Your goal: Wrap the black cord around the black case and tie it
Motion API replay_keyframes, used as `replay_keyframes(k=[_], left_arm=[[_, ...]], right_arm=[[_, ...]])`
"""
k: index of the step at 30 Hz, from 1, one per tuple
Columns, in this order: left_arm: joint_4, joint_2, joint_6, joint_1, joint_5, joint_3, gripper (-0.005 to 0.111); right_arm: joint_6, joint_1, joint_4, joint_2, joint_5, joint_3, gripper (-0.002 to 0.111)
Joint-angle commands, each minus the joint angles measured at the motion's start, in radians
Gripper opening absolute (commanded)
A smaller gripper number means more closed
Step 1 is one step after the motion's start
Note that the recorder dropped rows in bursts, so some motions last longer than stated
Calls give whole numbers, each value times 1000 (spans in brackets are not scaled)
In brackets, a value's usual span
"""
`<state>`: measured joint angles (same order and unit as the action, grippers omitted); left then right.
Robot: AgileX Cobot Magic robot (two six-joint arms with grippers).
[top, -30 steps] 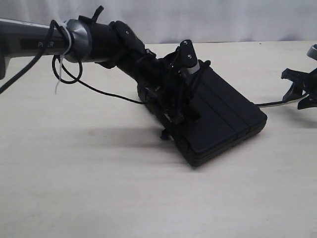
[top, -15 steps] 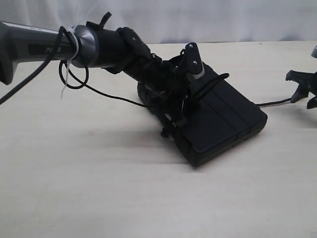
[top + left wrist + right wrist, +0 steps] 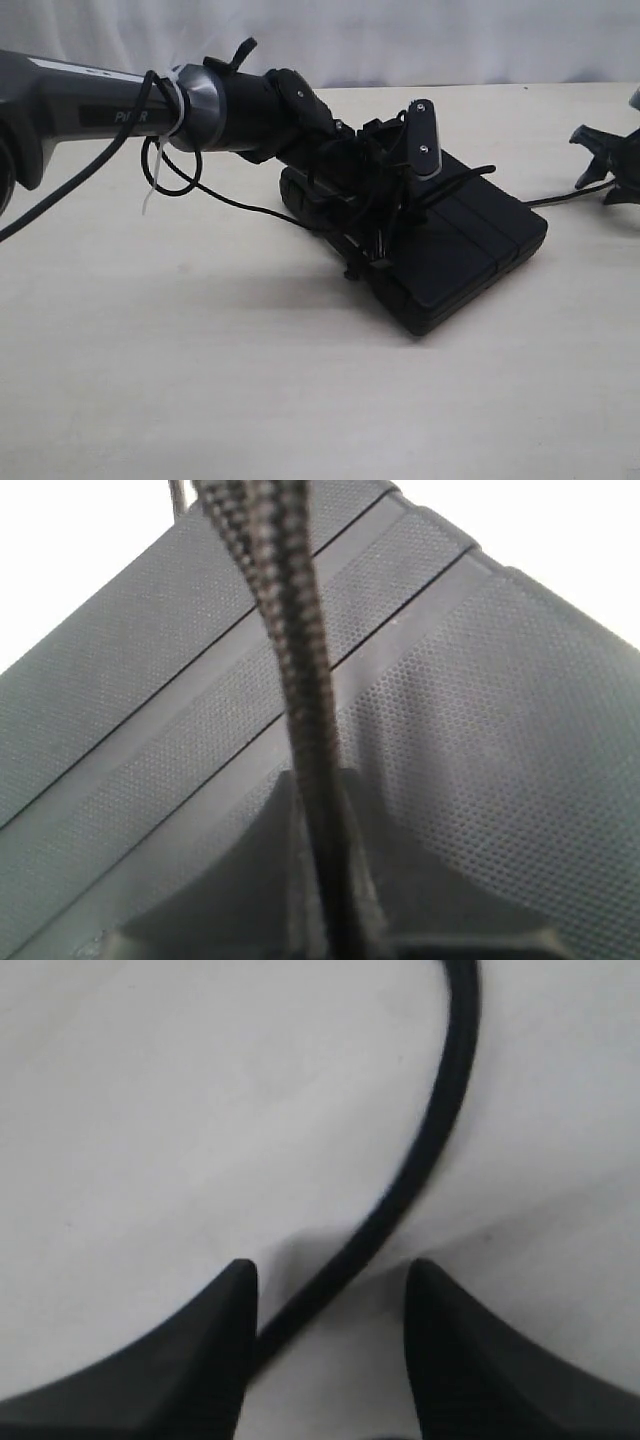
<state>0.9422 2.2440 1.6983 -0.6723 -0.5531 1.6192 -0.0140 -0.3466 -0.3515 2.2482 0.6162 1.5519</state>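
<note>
The left claw (image 3: 388, 195) is clamped shut on the black cord (image 3: 300, 680), just above the ribbed lid of the black case (image 3: 470, 250). The right claw (image 3: 330, 1270) stands open, well off to the case's side, with a stretch of cord lying loose between its fingertips. There is one case and one cord, on a pale wood-grain desk (image 3: 200, 380) before a white backdrop (image 3: 420, 40).

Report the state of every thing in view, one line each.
Thin black braided cord, running under the case, one end held over the lid.
Flat matte black plastic case, closed, resting on the pale table.
Left gripper, shut on the cord.
Right gripper, open, cord loose between its jaws.
</note>
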Motion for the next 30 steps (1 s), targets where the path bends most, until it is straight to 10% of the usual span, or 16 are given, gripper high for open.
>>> replay_keyframes(k=[1,5,10,30], left_arm=[[9,-3,2,-1,-18,1,0],[8,-3,0,-1,-32,1,0],[-5,-3,0,-1,-32,1,0],[-6,-3,-2,-1,-33,1,0]], right_arm=[[30,-4,-97,69,-13,30,45],[30,-4,-104,105,-19,41,39],[114,-4,-108,116,-5,41,4],[738,145,-306,-102,-38,-49,4]])
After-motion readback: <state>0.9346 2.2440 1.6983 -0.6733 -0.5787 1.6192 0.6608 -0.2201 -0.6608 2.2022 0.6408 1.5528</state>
